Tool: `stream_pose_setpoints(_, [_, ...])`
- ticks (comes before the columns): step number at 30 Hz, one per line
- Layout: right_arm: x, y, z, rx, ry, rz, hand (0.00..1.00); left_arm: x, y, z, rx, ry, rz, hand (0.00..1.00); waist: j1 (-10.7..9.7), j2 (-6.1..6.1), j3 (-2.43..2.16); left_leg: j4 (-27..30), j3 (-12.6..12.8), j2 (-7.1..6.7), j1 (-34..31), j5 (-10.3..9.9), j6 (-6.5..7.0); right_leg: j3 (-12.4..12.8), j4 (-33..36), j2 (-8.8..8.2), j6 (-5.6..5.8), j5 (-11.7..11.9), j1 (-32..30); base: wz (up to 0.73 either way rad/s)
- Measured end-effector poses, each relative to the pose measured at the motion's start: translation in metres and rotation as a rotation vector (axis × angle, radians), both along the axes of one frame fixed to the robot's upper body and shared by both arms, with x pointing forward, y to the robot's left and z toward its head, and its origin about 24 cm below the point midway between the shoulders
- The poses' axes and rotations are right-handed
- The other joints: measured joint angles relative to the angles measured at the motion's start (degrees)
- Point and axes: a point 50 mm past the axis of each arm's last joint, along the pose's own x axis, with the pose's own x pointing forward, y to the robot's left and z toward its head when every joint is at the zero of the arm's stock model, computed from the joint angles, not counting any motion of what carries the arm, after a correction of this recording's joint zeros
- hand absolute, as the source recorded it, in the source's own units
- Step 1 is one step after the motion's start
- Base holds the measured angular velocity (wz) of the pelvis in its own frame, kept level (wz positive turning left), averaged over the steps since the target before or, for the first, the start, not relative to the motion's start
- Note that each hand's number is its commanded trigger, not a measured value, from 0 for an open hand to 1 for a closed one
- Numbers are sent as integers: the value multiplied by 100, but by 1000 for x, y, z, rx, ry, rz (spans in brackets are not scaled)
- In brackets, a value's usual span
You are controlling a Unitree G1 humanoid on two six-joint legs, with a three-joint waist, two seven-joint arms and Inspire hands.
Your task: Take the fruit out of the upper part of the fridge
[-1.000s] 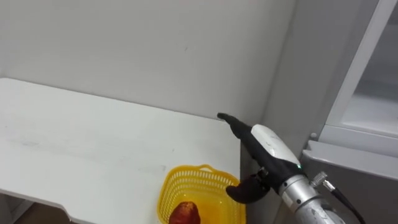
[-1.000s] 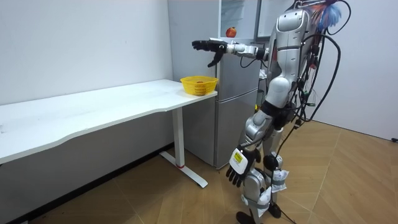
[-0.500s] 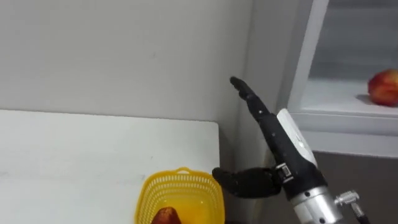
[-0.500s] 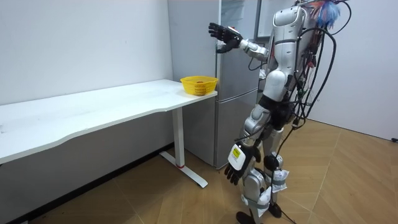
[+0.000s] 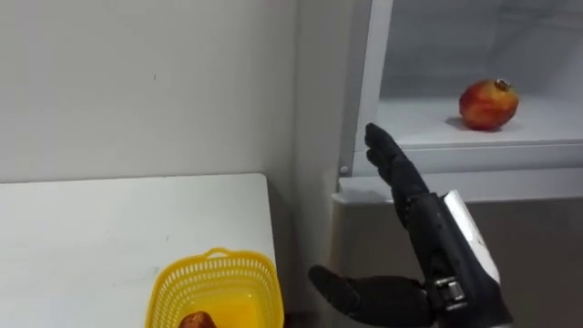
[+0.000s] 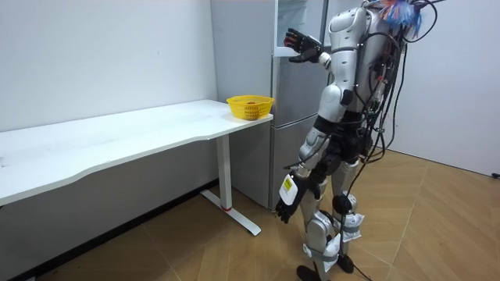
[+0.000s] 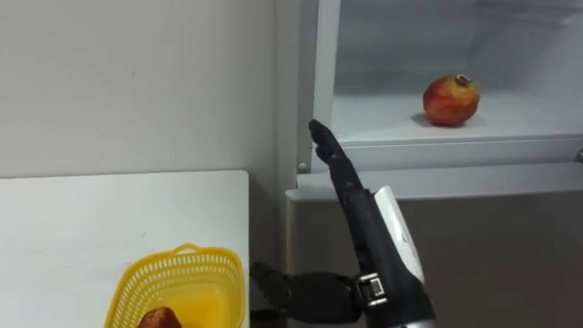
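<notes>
A red pomegranate [image 5: 489, 104] [image 7: 451, 99] lies on the white shelf [image 5: 547, 126] of the open upper fridge compartment. My right hand [image 5: 435, 260] [image 7: 366, 228] is raised in front of the fridge, open, its straight fingers pointing at the shelf's front left corner, its thumb spread out to the left. It holds nothing and is well short of the pomegranate, below and to its left. In the room view I stand facing the fridge [image 6: 293, 117], right hand [image 6: 301, 45] lifted at chest height, left hand [image 6: 285, 209] hanging open by my thigh.
A yellow basket [image 5: 219, 276] [image 6: 250, 105] with a red fruit [image 5: 194, 321] in it stands at the near right corner of the white table [image 5: 91, 237], just left of the fridge. The grey lower fridge door [image 5: 537, 228] lies below the shelf.
I have turned right, from the table toward the fridge, so the view has shifted. My right hand has swung from beside the basket to the fridge opening, and the pomegranate has come into view.
</notes>
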Motion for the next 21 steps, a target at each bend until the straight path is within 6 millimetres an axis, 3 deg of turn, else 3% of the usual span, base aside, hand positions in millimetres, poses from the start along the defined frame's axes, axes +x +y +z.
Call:
stream_pose_setpoints(7, [-1, -22, 11, 32, -75, -133, 0, 3, -1, 0, -5, -13, -5, 0, -145, 43, -15, -51, 3, -23, 15, 1, -1, -2, -11, 5, 8, -7, 4, 0])
stream_pose_setpoints(17, [-7, -75, 23, 126, -213, -471, 0, -5, 8, 1, 12, -16, 56, 0, -310, -193, 33, -31, -27, -46, 23, 2, 0, 4, -20, 11, 20, -17, 14, 0])
stream_pose_setpoints(21, [-10, -99, 22, 183, -229, -607, 0, -7, 9, 2, 14, -13, 66, 0, -335, -248, 9, -34, -47, -63, 3, 2, 1, -24, -61, 2, 25, -15, 17, 1])
